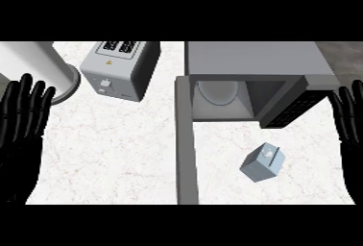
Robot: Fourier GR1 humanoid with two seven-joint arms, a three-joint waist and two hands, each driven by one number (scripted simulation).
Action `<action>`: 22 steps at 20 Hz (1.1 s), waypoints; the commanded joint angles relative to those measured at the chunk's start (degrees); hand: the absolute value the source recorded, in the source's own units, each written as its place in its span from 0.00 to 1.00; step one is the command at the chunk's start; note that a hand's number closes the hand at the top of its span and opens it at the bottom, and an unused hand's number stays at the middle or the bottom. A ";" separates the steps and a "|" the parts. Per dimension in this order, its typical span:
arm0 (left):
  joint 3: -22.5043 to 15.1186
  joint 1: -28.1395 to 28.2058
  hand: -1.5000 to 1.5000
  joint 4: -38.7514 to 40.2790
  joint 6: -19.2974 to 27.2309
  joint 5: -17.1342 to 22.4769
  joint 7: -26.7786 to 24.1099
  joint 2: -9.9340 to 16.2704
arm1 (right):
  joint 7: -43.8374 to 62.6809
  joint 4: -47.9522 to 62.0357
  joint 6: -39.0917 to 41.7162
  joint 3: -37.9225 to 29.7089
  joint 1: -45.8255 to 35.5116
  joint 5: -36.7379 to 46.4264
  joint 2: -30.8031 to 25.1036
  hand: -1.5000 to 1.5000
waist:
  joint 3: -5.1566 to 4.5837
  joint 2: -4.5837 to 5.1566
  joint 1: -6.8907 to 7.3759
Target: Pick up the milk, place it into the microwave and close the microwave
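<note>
Nearest, at the lower right of the frame: milk carton (264, 162), pale blue-grey, standing on the white marbled table (113, 158), turned at an angle, untouched. No hand on it. Well short of the microwave's opening, just right of the open door.

Left hand (22, 125) at the far left edge, fingers straight and spread, holding nothing. Right hand (349, 125) at the far right edge, likewise open and empty. Both resting, well apart from the carton.

Microwave door (187, 144) swung fully out, seen edge-on as a long grey bar running down the middle of the frame. Risk here: probably a forearm sweeping in from the left and catching that bar, or knocking the door partly shut before the carton is inside.

Carton set askew: likely to twist or tip if fingers close on its corners rather than its flat sides. A toppled carton could also slide toward the near edge of the table.

Further up, the microwave (255, 77) with its cavity open and a pale round turntable (216, 92) inside. Opening looks low, so a carton carried too high could strike the upper frame; set down on the sill, it might block the door from closing.

Farthest, upper left: a toaster (117, 69) and a white cylindrical object (50, 72), out of the likely path.
</note>
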 commanded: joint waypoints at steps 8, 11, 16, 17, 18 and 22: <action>6.93 -2.93 0.00 6.63 -0.48 8.75 2.81 0.28 | 16.65 -7.41 -23.78 18.86 -4.56 26.91 6.80 0.00 | 2.30 2.36 1.52; 8.56 -1.52 0.00 3.08 -2.26 11.85 5.57 2.19 | 24.22 -9.62 -28.60 27.22 -4.20 35.40 6.86 0.00 | 2.37 2.22 1.48; 13.84 6.84 0.00 1.55 -8.50 18.29 2.04 4.23 | 30.96 -5.68 -34.33 33.90 -6.08 44.89 6.89 0.00 | 2.39 2.29 1.72; 12.25 7.99 0.00 -5.47 -6.05 18.43 7.23 3.06 | 28.42 -4.28 -37.09 36.29 -3.40 47.26 6.90 0.00 | 2.43 2.22 1.79; 12.38 9.68 0.00 -5.16 -7.42 17.55 4.95 3.12 | 30.21 -5.98 -37.57 35.89 -2.37 49.17 6.90 0.00 | 2.43 2.24 1.66; 15.39 11.57 0.00 -1.09 -12.19 19.37 -0.45 3.31 | 34.75 -2.44 -40.81 36.97 -4.49 52.13 6.91 0.00 | 2.43 2.40 1.68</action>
